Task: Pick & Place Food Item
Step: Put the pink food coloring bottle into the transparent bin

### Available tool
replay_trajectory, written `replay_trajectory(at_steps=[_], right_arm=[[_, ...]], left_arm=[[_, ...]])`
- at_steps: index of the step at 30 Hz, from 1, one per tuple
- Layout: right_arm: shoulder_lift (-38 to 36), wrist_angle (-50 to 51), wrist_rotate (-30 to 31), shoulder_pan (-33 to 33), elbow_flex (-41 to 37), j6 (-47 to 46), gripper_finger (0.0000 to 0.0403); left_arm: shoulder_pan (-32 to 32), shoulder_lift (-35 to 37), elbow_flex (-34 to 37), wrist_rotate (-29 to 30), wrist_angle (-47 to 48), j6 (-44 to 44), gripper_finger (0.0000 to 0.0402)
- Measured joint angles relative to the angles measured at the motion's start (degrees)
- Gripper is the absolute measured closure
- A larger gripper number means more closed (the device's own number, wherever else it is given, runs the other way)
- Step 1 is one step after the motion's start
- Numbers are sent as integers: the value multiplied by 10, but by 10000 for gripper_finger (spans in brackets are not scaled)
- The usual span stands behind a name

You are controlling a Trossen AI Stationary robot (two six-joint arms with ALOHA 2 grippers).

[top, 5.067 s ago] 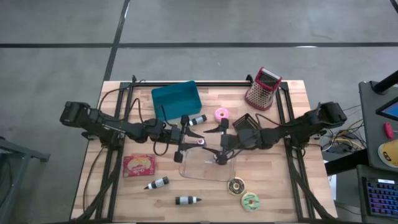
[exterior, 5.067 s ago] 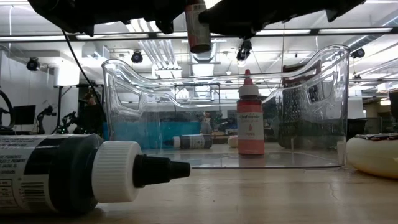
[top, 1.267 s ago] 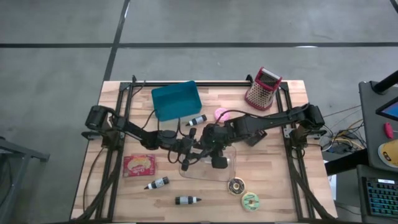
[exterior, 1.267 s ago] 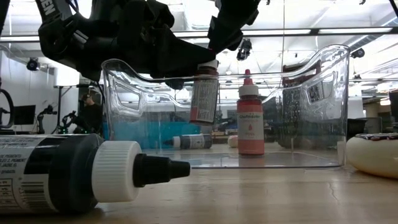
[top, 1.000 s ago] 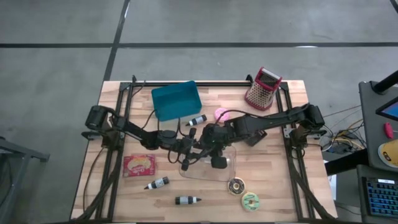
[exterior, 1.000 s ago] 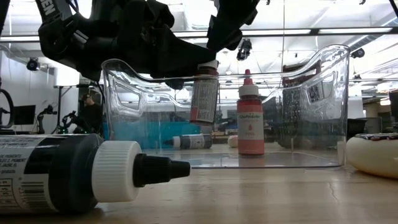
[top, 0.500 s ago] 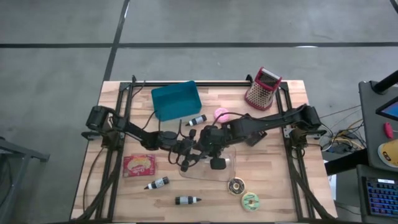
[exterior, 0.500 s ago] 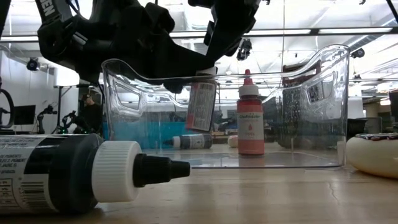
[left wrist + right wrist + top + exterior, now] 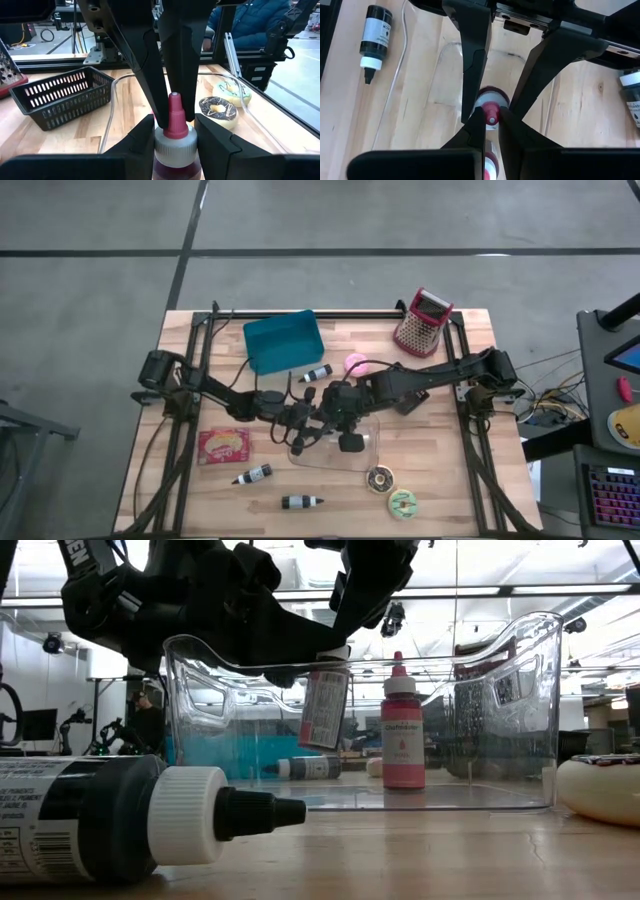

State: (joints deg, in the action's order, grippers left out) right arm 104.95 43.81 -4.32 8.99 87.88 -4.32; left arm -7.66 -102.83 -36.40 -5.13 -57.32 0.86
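Note:
A small bottle (image 9: 325,705) with a white cap and a pink nozzle hangs inside the clear bin (image 9: 540,650), above its floor. My left gripper (image 9: 172,145) reaches in from the table's left and is shut on it. My right gripper (image 9: 491,122) comes down from the right and is shut on the same bottle's nozzle. In the high view the two grippers, left (image 9: 310,425) and right (image 9: 335,418), meet over the bin (image 9: 372,462). A second red bottle (image 9: 402,735) stands upright on the bin's floor. My left gripper pinches the bottle's white cap (image 9: 172,144) between its two fingers, which lie about level and come from the table's left. The bottle's body hangs below them, slightly tilted and clear of the bin floor. My right gripper pinches the pink nozzle (image 9: 491,111) at the bottle's top between its two fingertips. The fingers (image 9: 187,75) slant down from above and from the table's right, just above my left gripper's fingers.
A black basket (image 9: 60,95), a teal bin (image 9: 283,340) and a grater (image 9: 424,322) stand toward the far side. Donuts (image 9: 379,478) (image 9: 404,503) lie near right of the clear bin. A red packet (image 9: 224,446) and black bottles (image 9: 253,474) (image 9: 301,502) lie near left.
The bottle in my left gripper has tipped a little: its lower end has swung toward the table's left while the whole bottle came down into the bin. My right gripper has settled slightly lower onto the nozzle.

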Motion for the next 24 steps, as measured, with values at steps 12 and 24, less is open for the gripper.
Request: replay_trajectory(at_steps=[12,24], right_arm=[[0,26,-3,3,-3,0,384],[0,40,13,9,-3,-2,384]], left_arm=[[0,27,0,-30,1,6,120],[-2,156,73,-7,33,-50,104]])
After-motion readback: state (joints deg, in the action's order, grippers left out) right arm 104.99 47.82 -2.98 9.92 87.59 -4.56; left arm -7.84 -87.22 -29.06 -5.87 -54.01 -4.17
